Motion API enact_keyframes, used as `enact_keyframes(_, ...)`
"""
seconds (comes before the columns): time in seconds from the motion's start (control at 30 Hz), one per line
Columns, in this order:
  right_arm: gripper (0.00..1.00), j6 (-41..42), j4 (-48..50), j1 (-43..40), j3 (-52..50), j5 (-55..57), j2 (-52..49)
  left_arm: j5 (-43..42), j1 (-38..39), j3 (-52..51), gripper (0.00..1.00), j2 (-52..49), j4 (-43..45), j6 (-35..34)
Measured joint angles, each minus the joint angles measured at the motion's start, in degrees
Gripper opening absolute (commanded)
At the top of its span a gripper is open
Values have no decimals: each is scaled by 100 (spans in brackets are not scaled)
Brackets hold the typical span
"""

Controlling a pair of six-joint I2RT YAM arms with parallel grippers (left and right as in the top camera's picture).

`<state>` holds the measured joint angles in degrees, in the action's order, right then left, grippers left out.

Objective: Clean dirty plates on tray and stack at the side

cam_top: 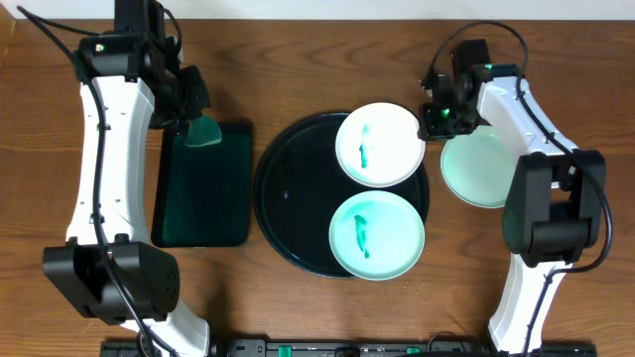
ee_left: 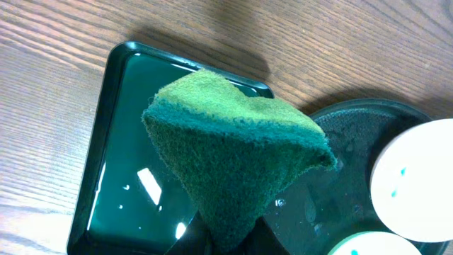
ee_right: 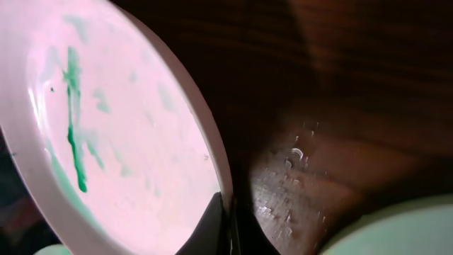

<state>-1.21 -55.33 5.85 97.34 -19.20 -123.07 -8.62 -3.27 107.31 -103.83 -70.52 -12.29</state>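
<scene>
The round black tray (cam_top: pixel 288 198) holds a white plate (cam_top: pixel 382 149) with a green smear at its upper right and a mint-green smeared plate (cam_top: pixel 377 236) at its lower right. A second mint-green plate (cam_top: pixel 476 171) lies on the table to the right of the tray, with no smear showing. My right gripper (cam_top: pixel 431 121) is shut on the white plate's right rim (ee_right: pixel 212 152), which is tilted up. My left gripper (cam_top: pixel 198 119) is shut on a green sponge (ee_left: pixel 233 149) above the dark green rectangular tray (ee_left: pixel 120 177).
The dark green rectangular tray (cam_top: pixel 203 183) lies left of the black tray and holds shiny liquid. The wood table (cam_top: pixel 317 59) shows water droplets near the white plate's rim in the right wrist view (ee_right: pixel 297 163).
</scene>
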Motion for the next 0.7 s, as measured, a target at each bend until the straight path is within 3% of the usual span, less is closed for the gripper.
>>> enact_keyframes(0.33, 1, 782, -190, 855, 365, 13, 0, 0, 0, -4, 7, -2, 0, 0)
enact_keyframes(0.53, 1, 1342, 216, 1681, 26, 439, 0, 0, 4, -223, 7, -2, 7, -2)
enact_keyframes(0.7, 1, 1703, 654, 1753, -374, 616, 0, 2, 118, -542, 7, -11, 66, -17)
